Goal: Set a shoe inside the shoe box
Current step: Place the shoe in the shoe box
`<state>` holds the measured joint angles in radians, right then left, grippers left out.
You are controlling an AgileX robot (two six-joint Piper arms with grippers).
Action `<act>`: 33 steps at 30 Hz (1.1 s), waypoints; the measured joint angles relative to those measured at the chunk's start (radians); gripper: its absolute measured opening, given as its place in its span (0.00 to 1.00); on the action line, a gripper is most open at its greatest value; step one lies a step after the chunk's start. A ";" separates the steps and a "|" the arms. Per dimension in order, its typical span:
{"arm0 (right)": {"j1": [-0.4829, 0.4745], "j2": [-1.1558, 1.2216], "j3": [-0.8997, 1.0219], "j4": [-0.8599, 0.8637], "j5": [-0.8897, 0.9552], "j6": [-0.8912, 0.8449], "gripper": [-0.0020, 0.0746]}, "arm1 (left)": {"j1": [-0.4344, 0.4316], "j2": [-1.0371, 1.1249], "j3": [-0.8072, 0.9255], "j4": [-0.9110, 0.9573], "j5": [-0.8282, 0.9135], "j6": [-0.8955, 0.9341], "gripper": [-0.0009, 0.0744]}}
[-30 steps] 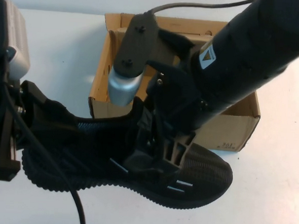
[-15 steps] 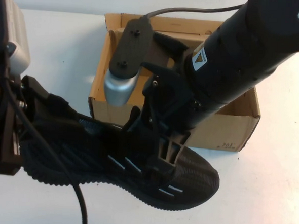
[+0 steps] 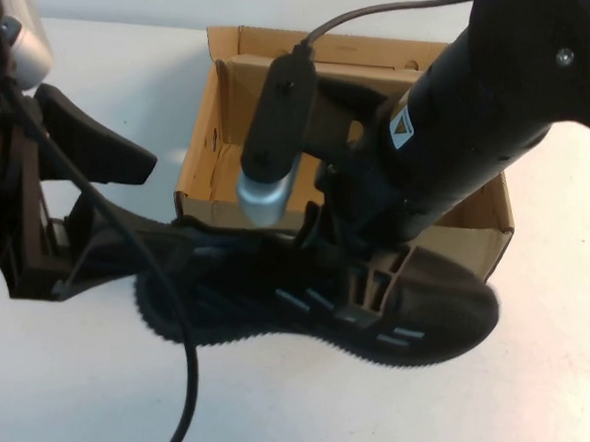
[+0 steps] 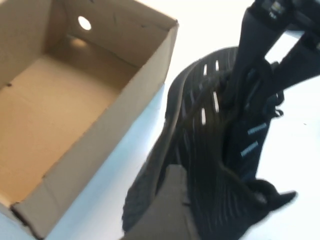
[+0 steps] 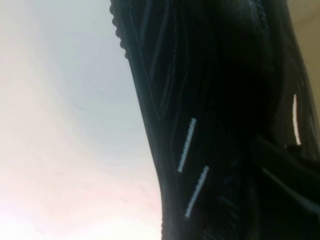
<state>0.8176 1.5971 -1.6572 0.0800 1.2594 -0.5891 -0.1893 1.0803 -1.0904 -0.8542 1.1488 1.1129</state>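
Observation:
The black mesh shoe (image 3: 270,300) hangs just in front of the shoe box's near wall (image 3: 453,256), toe to the right and overlapping the box's front right corner. My right gripper (image 3: 356,285) is shut on the shoe's middle from above. My left gripper (image 3: 126,206) is open at the left, its fingers spread above and below the shoe's heel, the lower one close to the heel tab. The brown cardboard box is open and empty in the left wrist view (image 4: 100,130), with the shoe (image 4: 210,150) beside it. The right half of the right wrist view is filled by the shoe's side (image 5: 210,100).
The white table (image 3: 464,412) stretches around the box. A black cable (image 3: 190,375) from my left arm hangs across the shoe's heel end to the front edge. The right arm's bulky body (image 3: 483,102) hides the box's right half.
My left gripper has opened and let go of the heel. The right gripper has carried the shoe to the right, its toe now over the box's front corner.

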 joint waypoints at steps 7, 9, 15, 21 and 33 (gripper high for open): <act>-0.047 0.002 -0.048 -0.116 0.010 0.000 0.08 | 0.000 -0.040 0.000 0.020 -0.105 -0.016 0.82; -0.091 0.002 -0.090 -0.112 0.010 -0.003 0.08 | 0.000 -0.052 0.000 0.049 -0.130 -0.054 0.79; -0.213 0.049 -0.244 -0.080 0.010 -0.071 0.08 | 0.000 -0.059 0.000 0.143 -0.134 -0.140 0.32; -0.250 0.176 -0.353 -0.075 0.012 -0.124 0.08 | 0.000 -0.059 0.000 0.193 -0.093 -0.174 0.04; -0.265 0.433 -0.604 -0.061 -0.016 -0.196 0.08 | 0.000 -0.059 0.000 0.252 -0.033 -0.242 0.01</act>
<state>0.5525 2.0300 -2.2611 0.0187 1.2437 -0.7854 -0.1893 1.0213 -1.0904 -0.6022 1.1154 0.8707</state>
